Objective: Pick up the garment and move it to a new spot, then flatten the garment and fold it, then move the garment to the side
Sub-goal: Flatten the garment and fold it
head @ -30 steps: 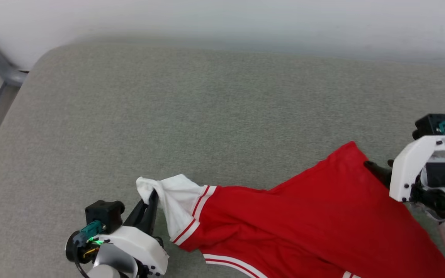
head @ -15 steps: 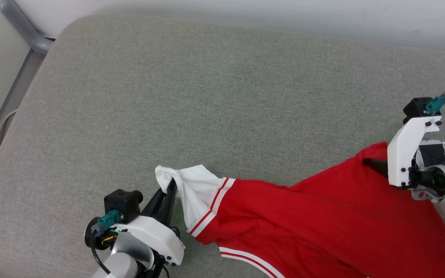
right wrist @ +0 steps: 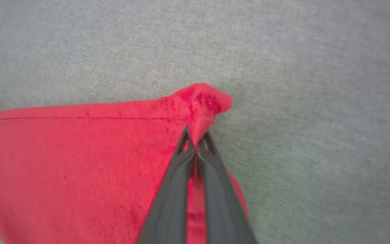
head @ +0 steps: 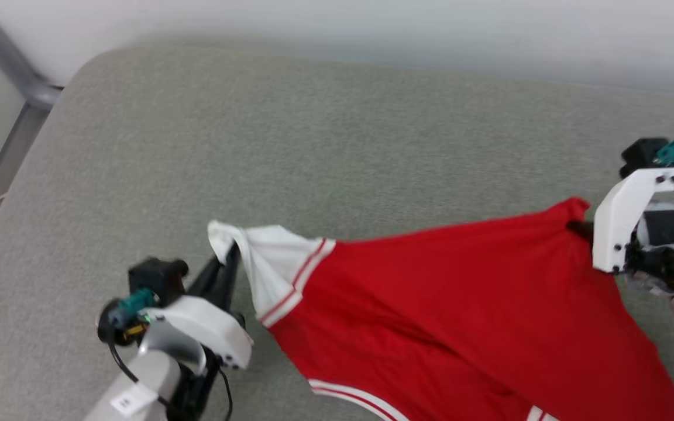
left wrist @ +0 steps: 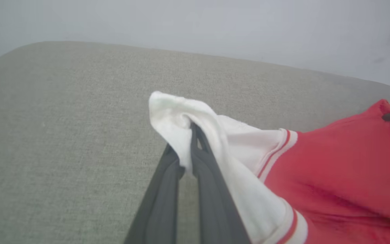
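Right, we had the garment [head: 430,292] pinched at both ends over the grey cushion [head: 313,134].
Our left gripper [head: 233,252] was clamped on the bunched white sleeve, fingers [left wrist: 163,196] pressed together with cloth folded over their tips, and the red body ran off to its right past the striped trim. Our right gripper [head: 578,225] was closed on a red corner, a small peak of fabric poking just beyond its tips, the hem stretching away to its left. Between the two grips the shirt's top edge was pulled straight, the rest spreading back toward us.
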Controlling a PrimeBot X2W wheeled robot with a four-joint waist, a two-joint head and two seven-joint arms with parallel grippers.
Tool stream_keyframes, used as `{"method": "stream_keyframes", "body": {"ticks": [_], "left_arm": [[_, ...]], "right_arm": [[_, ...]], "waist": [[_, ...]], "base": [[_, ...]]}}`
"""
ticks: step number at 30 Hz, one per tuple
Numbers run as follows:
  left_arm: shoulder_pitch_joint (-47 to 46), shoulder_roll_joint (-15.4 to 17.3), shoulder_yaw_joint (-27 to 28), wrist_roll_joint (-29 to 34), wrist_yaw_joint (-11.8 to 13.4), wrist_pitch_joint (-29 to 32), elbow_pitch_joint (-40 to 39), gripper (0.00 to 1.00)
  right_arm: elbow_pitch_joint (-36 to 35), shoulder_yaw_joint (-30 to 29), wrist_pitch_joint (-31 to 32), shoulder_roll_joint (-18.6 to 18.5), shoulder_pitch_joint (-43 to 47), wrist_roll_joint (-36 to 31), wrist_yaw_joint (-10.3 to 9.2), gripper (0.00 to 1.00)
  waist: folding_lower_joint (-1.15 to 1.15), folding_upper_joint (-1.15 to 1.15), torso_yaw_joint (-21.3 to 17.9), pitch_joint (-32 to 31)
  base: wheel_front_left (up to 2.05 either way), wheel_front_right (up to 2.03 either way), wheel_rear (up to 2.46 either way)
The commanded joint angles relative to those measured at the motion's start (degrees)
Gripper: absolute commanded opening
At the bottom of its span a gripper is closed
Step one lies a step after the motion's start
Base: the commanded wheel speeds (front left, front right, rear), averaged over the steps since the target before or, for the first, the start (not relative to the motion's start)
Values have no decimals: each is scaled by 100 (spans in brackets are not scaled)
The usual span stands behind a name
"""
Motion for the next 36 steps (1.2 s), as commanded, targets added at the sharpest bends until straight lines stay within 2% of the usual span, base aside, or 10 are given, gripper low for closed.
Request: {"method": "stream_keyframes", "body": {"ticks": [1,8,18,27,28,32,36], "left_arm": [[-174,37,61,16,29,-16,11,0],[-1214,347,310,-4,-129,227,396,0],[-3460,546,478,54,-392,683,1749,0],[-5726,792,307,595,-556,630,2818,0],[-6465,869,277,794,-500,475,3082,0],[-7361,961,214,1005,-497,342,3352,0],[-8072,1005,84,1229,-610,142,3435,0]], "right_arm": [[19,-32,-96,-61,-87,49,-9,0],[253,-121,-633,44,-429,-209,-10,0],[818,-501,-1426,413,-1637,-930,-11,0],[1262,-1065,-2282,644,-3382,-1588,-13,0],[1360,-1250,-2575,663,-3998,-1790,-17,0],[1497,-1441,-2859,700,-4812,-2088,-19,0],[1648,-1578,-3023,733,-5468,-2391,-19,0]], "waist": [[0,0,-162,-140],[0,0,-784,-364],[0,0,-1457,-185],[0,0,-1660,490],[0,0,-1664,764],[0,0,-1660,1116],[0,0,-1625,1596]], "base": [[0,0,0],[0,0,0],[0,0,0],[0,0,0],[0,0,0],[0,0,0],[0,0,0]]}}
